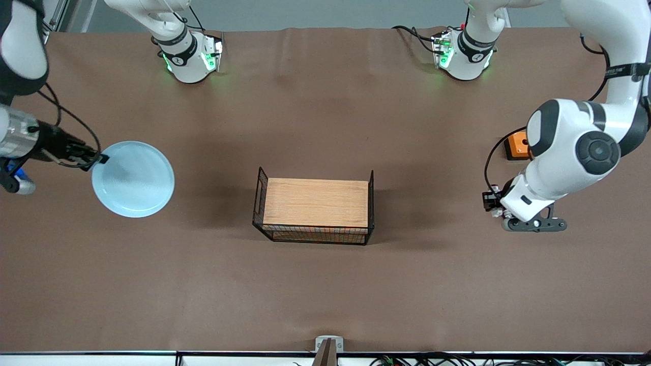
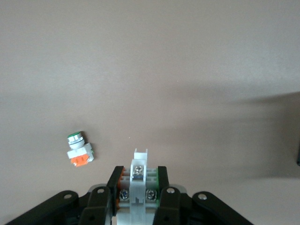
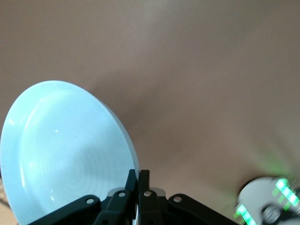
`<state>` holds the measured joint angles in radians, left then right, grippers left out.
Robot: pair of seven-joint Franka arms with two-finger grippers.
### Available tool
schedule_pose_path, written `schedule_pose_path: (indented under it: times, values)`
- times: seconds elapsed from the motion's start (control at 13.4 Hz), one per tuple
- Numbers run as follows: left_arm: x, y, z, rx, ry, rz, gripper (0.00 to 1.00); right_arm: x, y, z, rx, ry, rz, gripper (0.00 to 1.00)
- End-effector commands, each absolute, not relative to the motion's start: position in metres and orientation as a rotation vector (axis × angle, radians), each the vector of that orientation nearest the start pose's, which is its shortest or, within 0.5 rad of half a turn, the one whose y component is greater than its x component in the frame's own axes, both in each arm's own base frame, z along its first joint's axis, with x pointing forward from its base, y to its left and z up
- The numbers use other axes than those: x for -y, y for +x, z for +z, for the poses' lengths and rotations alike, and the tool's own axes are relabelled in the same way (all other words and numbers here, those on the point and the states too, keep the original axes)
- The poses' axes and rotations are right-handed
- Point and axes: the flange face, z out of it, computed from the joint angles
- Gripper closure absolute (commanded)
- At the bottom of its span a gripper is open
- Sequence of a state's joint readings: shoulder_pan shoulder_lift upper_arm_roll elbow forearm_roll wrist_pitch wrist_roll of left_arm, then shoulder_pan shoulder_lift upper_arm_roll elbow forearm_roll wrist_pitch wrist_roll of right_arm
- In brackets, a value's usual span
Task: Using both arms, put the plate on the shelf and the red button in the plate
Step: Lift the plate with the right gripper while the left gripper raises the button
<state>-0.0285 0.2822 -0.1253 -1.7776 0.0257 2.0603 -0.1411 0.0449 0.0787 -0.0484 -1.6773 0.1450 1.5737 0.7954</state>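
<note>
The pale blue plate point(image 1: 133, 179) is at the right arm's end of the table. My right gripper point(image 1: 99, 157) is shut on its rim; in the right wrist view the jaws point(image 3: 139, 174) pinch the thin edge of the plate point(image 3: 65, 150). My left gripper point(image 1: 491, 200) is over the table at the left arm's end. In the left wrist view it point(image 2: 138, 171) is shut on the red button point(image 2: 139, 164), a white blocky body with screws and a green side. The button's red cap is hidden.
A black wire basket with a wooden top point(image 1: 315, 203) stands mid-table. An orange box point(image 1: 514, 145) lies half hidden by the left arm. A small white block with a green cap and an orange piece point(image 2: 79, 152) lies on the table below the left gripper.
</note>
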Motion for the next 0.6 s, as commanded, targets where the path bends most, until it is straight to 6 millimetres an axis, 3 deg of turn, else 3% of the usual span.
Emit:
schedule_pose_path:
  times: [0.0,0.15,0.3,0.45,0.52]
  values:
    - [0.073,0.614,0.447,0.02,-3.163,-0.01,0.71,-0.101,0.546,0.565,-1.5,-2.696,0.31,1.0]
    - [0.075,0.61,0.481,0.047,-3.191,0.026,0.71,-0.171,0.53,0.584,-1.695,-2.581,0.292,1.0]
    - [0.076,0.609,0.522,0.105,-3.231,0.077,0.71,-0.227,0.514,0.598,-1.792,-2.506,0.26,1.0]
    - [0.08,0.607,0.557,0.268,-3.226,0.096,0.71,-0.265,0.505,0.599,-1.901,-2.395,0.216,1.0]
    - [0.085,0.607,0.564,0.35,-3.225,0.085,0.71,-0.285,0.499,0.601,-1.963,-2.324,0.198,1.0]
